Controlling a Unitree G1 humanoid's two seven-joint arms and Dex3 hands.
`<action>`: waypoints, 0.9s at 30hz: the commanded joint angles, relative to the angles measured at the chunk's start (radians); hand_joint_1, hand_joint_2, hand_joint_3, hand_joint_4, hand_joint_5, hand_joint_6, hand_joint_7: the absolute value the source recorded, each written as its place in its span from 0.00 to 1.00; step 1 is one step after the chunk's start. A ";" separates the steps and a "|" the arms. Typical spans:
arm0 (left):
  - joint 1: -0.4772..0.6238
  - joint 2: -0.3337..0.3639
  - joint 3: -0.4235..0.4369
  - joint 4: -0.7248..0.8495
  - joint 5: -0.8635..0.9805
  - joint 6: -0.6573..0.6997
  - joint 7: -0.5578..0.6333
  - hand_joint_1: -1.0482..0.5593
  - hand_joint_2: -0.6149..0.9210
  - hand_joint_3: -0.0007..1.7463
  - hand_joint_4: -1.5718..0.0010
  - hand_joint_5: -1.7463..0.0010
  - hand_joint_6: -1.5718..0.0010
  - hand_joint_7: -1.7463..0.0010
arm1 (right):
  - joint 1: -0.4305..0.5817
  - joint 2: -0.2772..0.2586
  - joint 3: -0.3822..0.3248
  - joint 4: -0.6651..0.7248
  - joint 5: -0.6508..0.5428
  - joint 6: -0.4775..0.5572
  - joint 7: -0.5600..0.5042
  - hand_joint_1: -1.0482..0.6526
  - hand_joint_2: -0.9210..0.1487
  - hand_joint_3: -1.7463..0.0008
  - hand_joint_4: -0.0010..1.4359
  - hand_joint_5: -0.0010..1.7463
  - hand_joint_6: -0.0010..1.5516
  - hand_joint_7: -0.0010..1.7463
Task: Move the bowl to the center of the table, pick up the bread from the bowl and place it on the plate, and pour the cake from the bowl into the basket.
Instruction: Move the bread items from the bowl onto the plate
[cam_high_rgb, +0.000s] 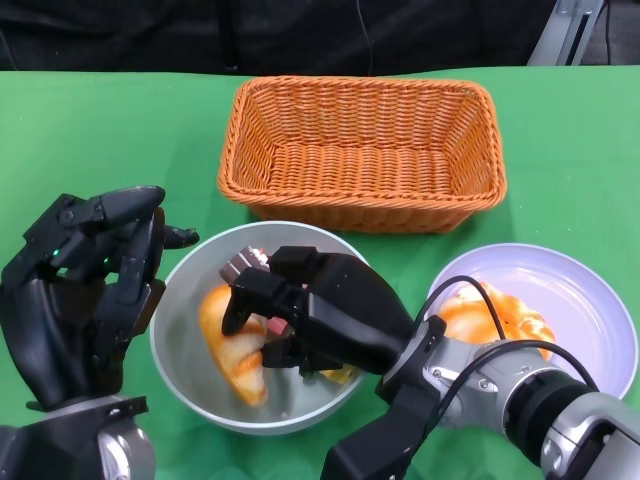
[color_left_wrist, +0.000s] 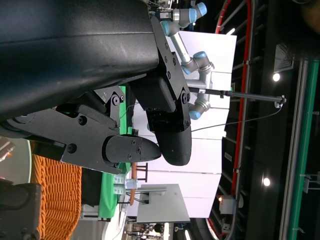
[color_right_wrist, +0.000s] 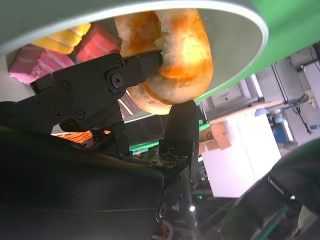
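Note:
A grey bowl (cam_high_rgb: 183, 335) stands in front of the orange wicker basket (cam_high_rgb: 365, 150). In it lies a golden bread (cam_high_rgb: 238, 360) with pink and yellow cake pieces (color_right_wrist: 35, 62) beside it. My right hand (cam_high_rgb: 310, 315) reaches down into the bowl. In the right wrist view its fingers (color_right_wrist: 142, 62) and thumb pinch the bread (color_right_wrist: 182, 55) from both sides. A white plate (cam_high_rgb: 595, 300) stands to the right and carries another bread (cam_high_rgb: 500, 315). My left hand (cam_high_rgb: 90, 290) hovers just left of the bowl's rim, fingers (color_left_wrist: 170, 135) closed and holding nothing.
The basket is empty and sits just behind the bowl. Green cloth covers the table. The right forearm with its black cable (cam_high_rgb: 470, 300) crosses the plate's near left edge.

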 joint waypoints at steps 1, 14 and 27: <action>0.006 0.010 0.007 0.004 -0.008 -0.011 -0.006 0.55 1.00 0.19 0.44 0.36 0.33 0.70 | 0.000 -0.012 -0.011 -0.002 0.009 -0.010 -0.025 0.56 0.00 0.97 0.44 0.94 0.42 0.71; 0.002 0.017 0.015 0.026 -0.001 -0.026 -0.009 0.55 1.00 0.19 0.44 0.36 0.33 0.71 | 0.003 -0.014 -0.044 -0.006 0.035 -0.024 -0.030 0.57 0.00 0.98 0.51 0.81 0.50 0.56; -0.010 0.031 0.038 0.065 0.003 -0.051 -0.011 0.54 1.00 0.19 0.43 0.38 0.31 0.73 | 0.036 -0.016 -0.158 -0.039 0.159 -0.073 0.089 0.58 0.00 0.91 0.60 0.70 0.60 0.43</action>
